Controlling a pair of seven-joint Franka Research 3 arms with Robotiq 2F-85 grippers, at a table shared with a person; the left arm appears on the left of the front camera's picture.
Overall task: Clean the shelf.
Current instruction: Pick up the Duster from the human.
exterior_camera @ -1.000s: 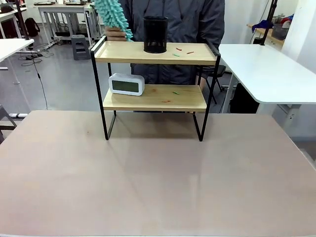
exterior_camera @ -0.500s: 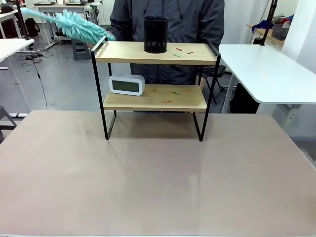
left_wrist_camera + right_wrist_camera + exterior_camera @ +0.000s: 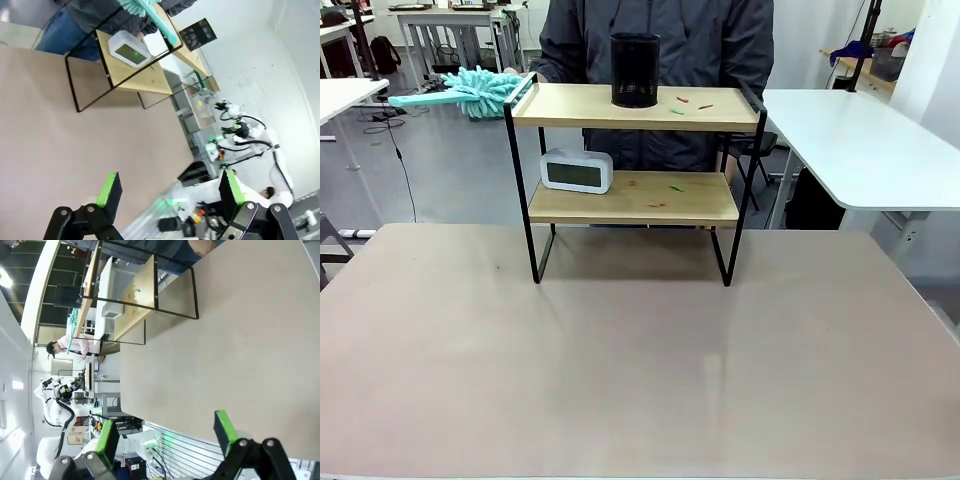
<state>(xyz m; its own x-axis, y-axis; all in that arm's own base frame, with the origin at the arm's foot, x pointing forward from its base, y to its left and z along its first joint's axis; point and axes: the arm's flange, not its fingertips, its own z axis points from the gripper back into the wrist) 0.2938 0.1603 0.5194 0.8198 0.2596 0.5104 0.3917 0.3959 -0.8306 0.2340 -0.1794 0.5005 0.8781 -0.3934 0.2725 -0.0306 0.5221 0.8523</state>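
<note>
The shelf (image 3: 580,106) stands at the far middle of the table, two wood boards in a black frame. On its top board are a black mesh cup (image 3: 635,70) and small coloured scraps (image 3: 692,103). A white clock (image 3: 577,170) and more scraps (image 3: 675,187) lie on the lower board. A person behind it holds a teal duster (image 3: 480,90) level at the top board's left end. My left gripper (image 3: 170,189) is open over the table, far from the shelf (image 3: 135,75) and clock (image 3: 129,49). My right gripper (image 3: 166,435) is open too, with the shelf (image 3: 135,300) well ahead.
The brown table (image 3: 640,360) stretches bare between me and the shelf. A white table (image 3: 860,140) stands behind at the right, and more desks and a stool fill the room at the back left.
The person swung the duster from upright above the top board out to the left, then lowered it level beside the board's left end. Nothing on the shelf moved.
</note>
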